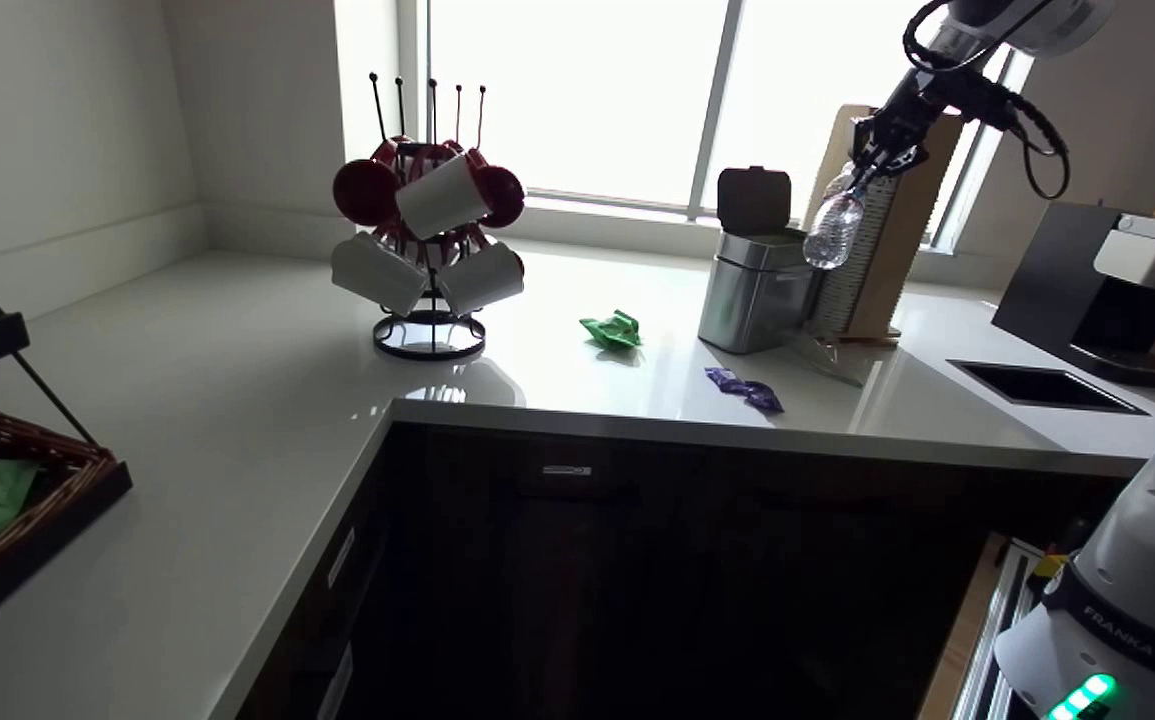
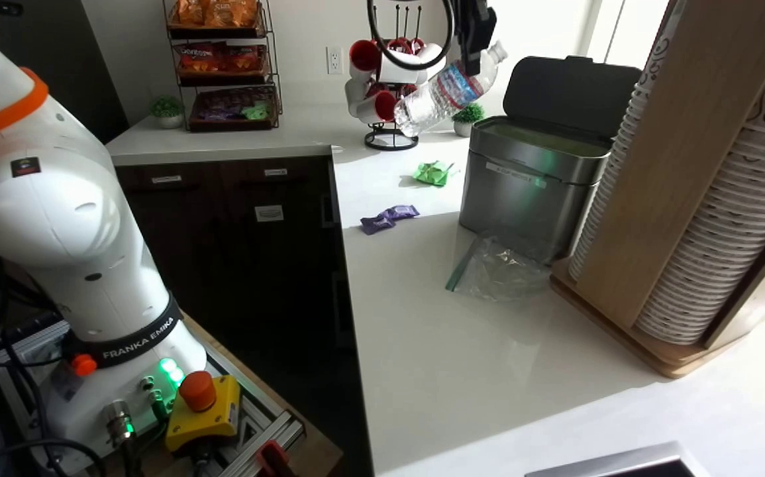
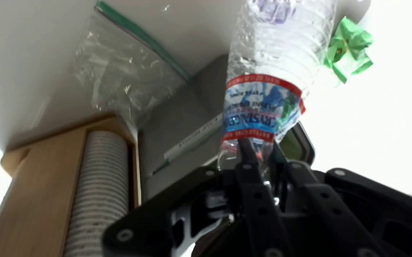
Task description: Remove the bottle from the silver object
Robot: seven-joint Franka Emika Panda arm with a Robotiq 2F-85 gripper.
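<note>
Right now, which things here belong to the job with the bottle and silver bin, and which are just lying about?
Belong to the job: gripper; clear bottle, held in it; open silver bin.
Just lying or standing about: green packet; purple packets; clear plastic bag; black mug rack; wooden cup holder.

Strong daylight enters through the wide grey-framed window [image 1: 577, 90], burnt to blank white in an exterior view; it leaves glare on the glossy white countertop [image 1: 577, 385], while the dark brown cabinets [image 1: 617, 570] sink almost to black. In an exterior view, the silver-grey lidded metal canister [image 2: 521, 205] catches a green gleam, and a broad shadow spreads beside the tall tan wooden cup holder [image 2: 700, 119]. In the wrist view, the clear ribbed plastic bottle [image 3: 277, 64] is streaked with glare, the countertop whites out at right, and the black two-fingered gripper [image 3: 261, 146] is dark and slightly soft.
</note>
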